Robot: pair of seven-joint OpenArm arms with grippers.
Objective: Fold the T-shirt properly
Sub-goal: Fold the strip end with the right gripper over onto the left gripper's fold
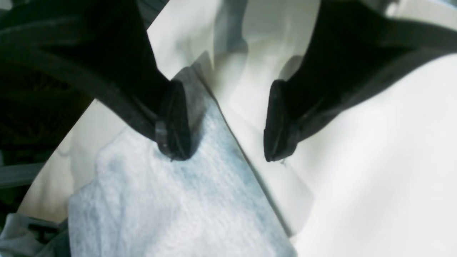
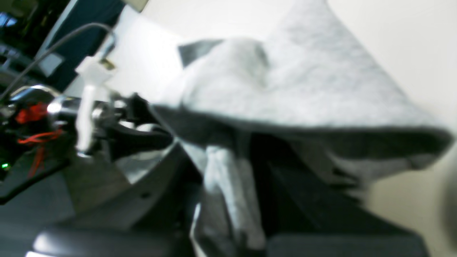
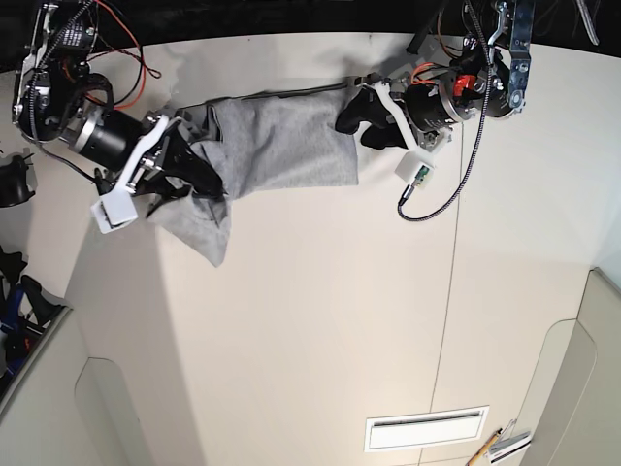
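My right hand [image 2: 228,171] grips bunched fabric of the grey T-shirt [image 3: 281,141], which lies across the pale tabletop [image 3: 310,330]; my left hand [image 1: 228,121] is parted widely at its hem or edge.

Two robot arms [image 3: 92,121] [image 3: 485,73], two claws [image 1: 225,157] [image 3: 206,183] — one apiece — one T-shirt [image 3: 291,146], one table [image 3: 310,330].

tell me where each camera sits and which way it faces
Left wrist: on the left arm, facing past its open claw at the T-shirt.
Right wrist: on the right arm, facing along its claw, shirt bunched between the fingers.
Base: above, looking down on the table; both arms show.
Wrist views share the shirt.
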